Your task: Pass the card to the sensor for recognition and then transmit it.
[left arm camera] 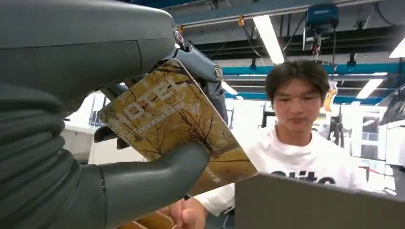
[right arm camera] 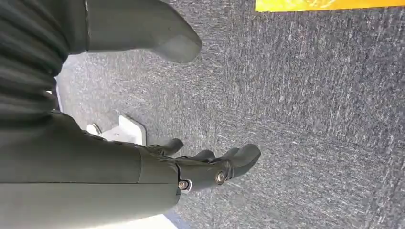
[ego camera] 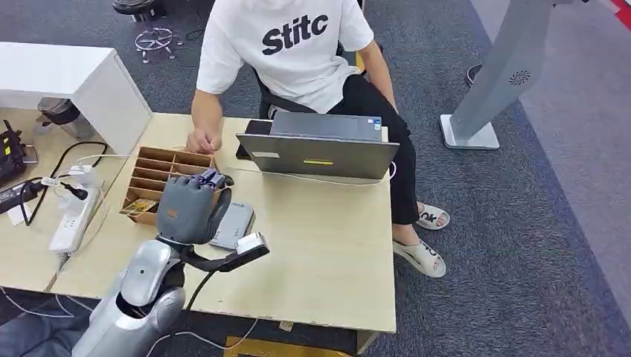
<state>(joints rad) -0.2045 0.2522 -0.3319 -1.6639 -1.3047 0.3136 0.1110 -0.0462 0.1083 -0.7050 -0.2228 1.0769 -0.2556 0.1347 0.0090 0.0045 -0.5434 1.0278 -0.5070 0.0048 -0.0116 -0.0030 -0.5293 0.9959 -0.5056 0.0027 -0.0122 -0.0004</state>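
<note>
My left hand hovers over the table, between the wooden card box and the grey sensor pad. It pinches a yellow-brown hotel card with a bare-tree print between thumb and fingers. From the head view the card is hidden behind the hand. The sensor lies flat on the table, partly covered by the hand. My right hand hangs over grey carpet, fingers apart and holding nothing.
A person in a white T-shirt sits across the table behind a grey laptop, one hand at the box's far edge. A power strip and cables lie left. A white box stands far left.
</note>
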